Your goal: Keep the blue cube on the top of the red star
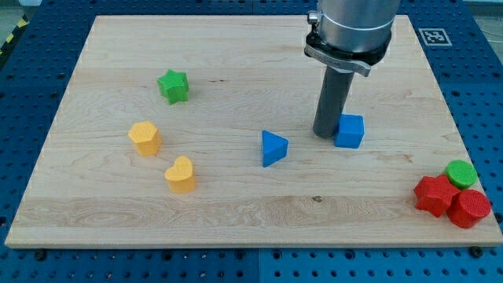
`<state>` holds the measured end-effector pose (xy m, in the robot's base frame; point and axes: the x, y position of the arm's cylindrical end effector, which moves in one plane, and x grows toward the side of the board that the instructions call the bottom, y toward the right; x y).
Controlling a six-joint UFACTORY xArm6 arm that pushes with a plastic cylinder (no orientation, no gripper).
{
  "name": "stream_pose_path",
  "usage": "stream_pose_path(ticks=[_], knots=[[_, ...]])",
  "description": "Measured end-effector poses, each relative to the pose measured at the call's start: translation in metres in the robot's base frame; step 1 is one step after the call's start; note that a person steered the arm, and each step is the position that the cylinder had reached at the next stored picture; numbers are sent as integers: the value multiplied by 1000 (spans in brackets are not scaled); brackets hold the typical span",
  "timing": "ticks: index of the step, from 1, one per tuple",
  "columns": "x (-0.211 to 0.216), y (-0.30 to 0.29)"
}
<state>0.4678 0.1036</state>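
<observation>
The blue cube [350, 130] sits on the wooden board right of centre. My tip [327, 134] stands just at the cube's left side, touching or nearly touching it. The red star [435, 195] lies at the board's bottom right corner, well below and to the right of the cube. The cube and the star are far apart.
A red cylinder [470, 208] and a green cylinder [461, 173] crowd against the red star. A blue triangle [273, 148] lies left of my tip. A green star [173, 86], a yellow hexagon [145, 138] and a yellow heart [181, 174] sit on the left. The board edge [236, 248] runs along the bottom.
</observation>
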Motion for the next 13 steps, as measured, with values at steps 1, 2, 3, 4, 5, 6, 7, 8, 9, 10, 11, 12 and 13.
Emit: stream_pose_path(ticks=[1, 2, 3, 4, 5, 6, 7, 8, 9, 10, 11, 12, 13], knots=[[0, 8], [-3, 18], [-11, 26], [-17, 33], [-18, 40], [-17, 46], [-9, 53], [1, 59], [12, 67], [17, 74], [14, 81], [4, 90], [-2, 96]])
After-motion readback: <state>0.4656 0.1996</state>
